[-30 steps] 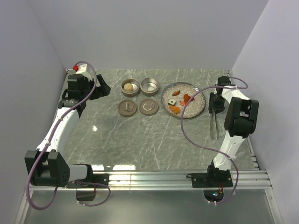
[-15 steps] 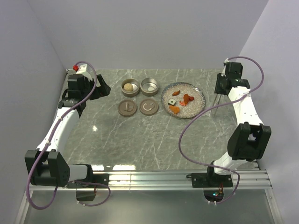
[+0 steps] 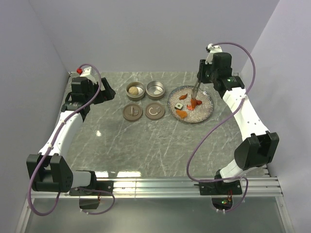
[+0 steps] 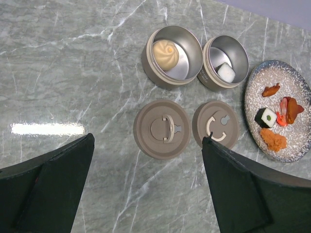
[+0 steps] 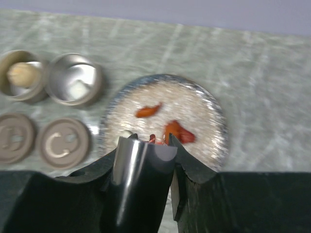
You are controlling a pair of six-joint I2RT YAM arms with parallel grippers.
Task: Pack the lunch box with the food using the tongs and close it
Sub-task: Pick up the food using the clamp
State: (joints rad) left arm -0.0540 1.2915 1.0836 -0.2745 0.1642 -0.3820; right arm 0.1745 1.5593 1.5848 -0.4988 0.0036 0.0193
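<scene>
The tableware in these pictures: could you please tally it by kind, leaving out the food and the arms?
metal tins: 2
lids: 2
speckled plate: 1
tongs: 1
Total: 6

table [image 4: 73,73]: grey-green marble, white veins
plate [image 4: 296,87]: grey, fine white speckles
food [image 4: 273,141]: orange-red bits, one dark block with white face
ball [image 4: 165,50]: beige
tins [image 4: 160,74]: silver inside, taupe outside
lids [image 4: 146,138]: taupe-brown
tongs [image 5: 129,170]: shiny grey metal
</scene>
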